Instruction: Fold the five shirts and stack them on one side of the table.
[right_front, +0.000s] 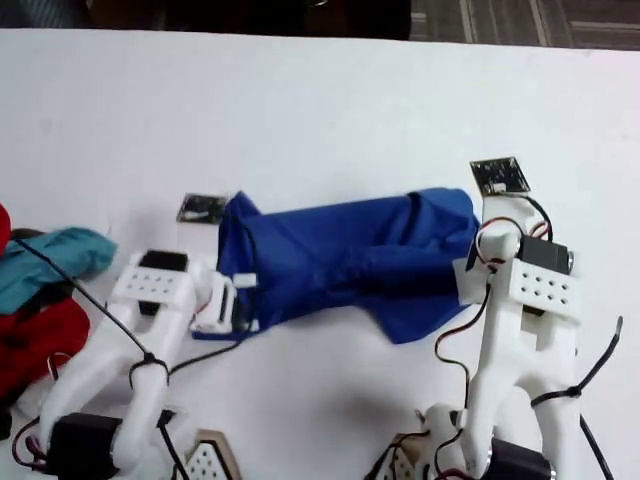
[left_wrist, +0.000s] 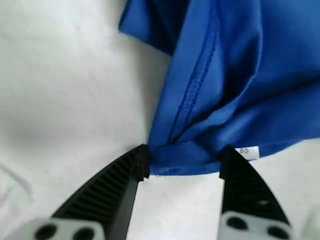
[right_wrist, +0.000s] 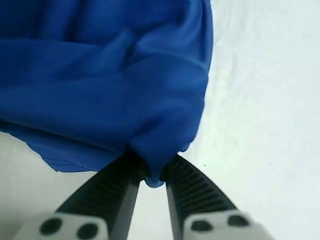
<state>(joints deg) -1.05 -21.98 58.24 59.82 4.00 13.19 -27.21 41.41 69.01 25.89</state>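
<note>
Barely begun: blue cotton shirt (right_front: 340, 255) clamped in right end effector (right_wrist: 156, 172) (left open at the cloth's edge); teal garment (right_front: 50, 258), red garment (right_front: 35, 340) apparently unfolded.

Red shirt (right_front: 35, 340) and teal shirt (right_front: 50, 260) cut by the high view's left edge (label (left_wrist: 248, 151) on the blue shirt (left_wrist: 240, 75) illegible)

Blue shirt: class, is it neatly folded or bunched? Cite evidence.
Bunched, not neatly folded. The blue shirt shows loose, uneven wrinkles, with the left gripper open at one end and right gripper pinching the opposite end.
</note>
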